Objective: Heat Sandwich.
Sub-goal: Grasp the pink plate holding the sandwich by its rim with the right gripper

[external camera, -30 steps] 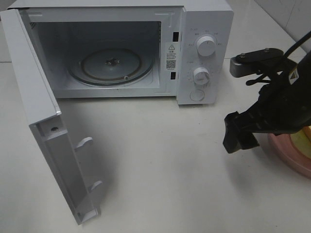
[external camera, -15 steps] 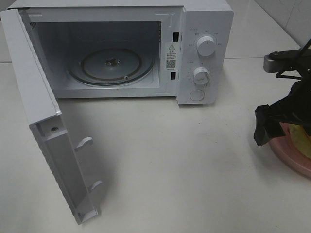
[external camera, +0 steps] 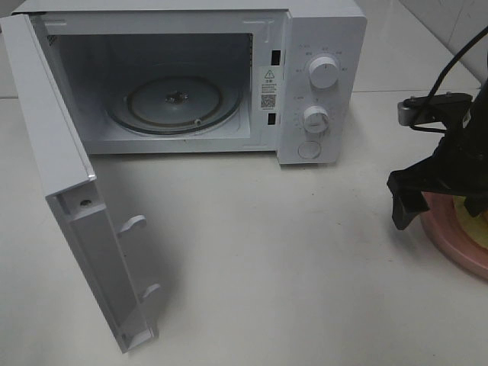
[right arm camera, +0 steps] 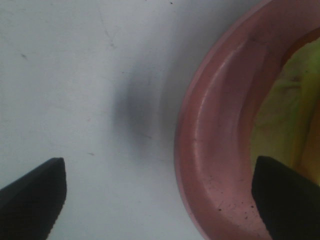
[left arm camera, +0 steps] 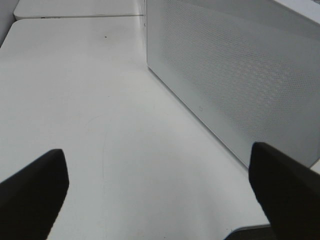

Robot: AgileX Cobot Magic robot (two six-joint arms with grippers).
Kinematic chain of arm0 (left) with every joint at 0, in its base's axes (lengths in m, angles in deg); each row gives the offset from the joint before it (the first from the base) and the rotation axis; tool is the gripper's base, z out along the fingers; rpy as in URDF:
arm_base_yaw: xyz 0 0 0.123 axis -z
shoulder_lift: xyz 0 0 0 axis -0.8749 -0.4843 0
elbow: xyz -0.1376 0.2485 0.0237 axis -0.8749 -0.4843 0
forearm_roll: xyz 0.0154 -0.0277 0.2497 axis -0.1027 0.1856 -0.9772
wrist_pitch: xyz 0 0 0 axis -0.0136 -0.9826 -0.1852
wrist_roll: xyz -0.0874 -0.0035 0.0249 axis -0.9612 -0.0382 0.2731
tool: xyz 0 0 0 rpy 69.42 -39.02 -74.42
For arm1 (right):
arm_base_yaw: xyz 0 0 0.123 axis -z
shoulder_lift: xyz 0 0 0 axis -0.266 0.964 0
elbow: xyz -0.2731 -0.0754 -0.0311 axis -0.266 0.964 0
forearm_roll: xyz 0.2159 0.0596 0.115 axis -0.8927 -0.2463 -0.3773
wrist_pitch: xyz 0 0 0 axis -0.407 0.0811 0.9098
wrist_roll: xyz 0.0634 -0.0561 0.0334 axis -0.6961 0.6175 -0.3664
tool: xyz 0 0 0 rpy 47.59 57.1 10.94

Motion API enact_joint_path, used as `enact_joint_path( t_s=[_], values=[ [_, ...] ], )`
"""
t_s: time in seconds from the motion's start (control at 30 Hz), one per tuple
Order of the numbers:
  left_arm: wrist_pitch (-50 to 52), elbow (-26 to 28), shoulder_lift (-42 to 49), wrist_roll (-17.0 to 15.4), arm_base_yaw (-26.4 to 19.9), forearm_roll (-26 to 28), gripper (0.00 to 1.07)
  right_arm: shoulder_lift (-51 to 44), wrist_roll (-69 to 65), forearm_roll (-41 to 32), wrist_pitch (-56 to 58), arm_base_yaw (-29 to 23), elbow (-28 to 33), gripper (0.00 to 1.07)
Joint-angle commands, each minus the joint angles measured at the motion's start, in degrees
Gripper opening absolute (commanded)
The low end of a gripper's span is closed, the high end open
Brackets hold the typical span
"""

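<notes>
The sandwich (external camera: 476, 226) lies on a round pink plate (external camera: 455, 252) at the right edge of the table; only a yellow-green sliver of it shows past the arm. In the right wrist view the sandwich (right arm camera: 286, 107) shows only in part, at the right edge. My right gripper (external camera: 441, 201) hangs open just above the plate's near-left rim, one fingertip (right arm camera: 36, 197) over bare table and the other over the plate. The right gripper (right arm camera: 160, 200) holds nothing. My left gripper (left arm camera: 160, 195) is open and empty beside the microwave's outer wall (left arm camera: 240, 75); the exterior view does not show it.
The white microwave (external camera: 320, 84) stands at the back with its door (external camera: 69, 198) swung wide open toward the front left. Its glass turntable (external camera: 175, 103) is bare. Open tabletop (external camera: 267, 252) lies between the microwave and the plate.
My right gripper has moved right from the open table to the pink plate's rim and now points down at it. The jaws stayed open. The microwave has not moved.
</notes>
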Motion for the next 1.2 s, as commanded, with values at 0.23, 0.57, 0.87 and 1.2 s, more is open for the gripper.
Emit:
enact_joint_path(
  t_s=[0.23,0.57,0.87,1.2],
  values=[
    [0.46,-0.17,1.49,-0.29,0.34,0.52,0.92,4.58,-1.95,2.41,-1.15,0.17,-0.40,0.93],
    [0.46,-0.17,1.49,-0.29,0.34,0.52,0.92,8.82,-2.01,2.52,-4.58,0.17,-0.40,0.92],
    [0.46,-0.17,1.49,-0.29,0.34,0.52,0.92,10.94,-1.95,2.86,-6.36,0.17,-0.40,0.88],
    [0.46,-0.17,1.49,-0.29,0.34,0.52,0.92,10.94,-4.24,5.56,-5.67,0.17,-0.40,0.53]
  ],
)
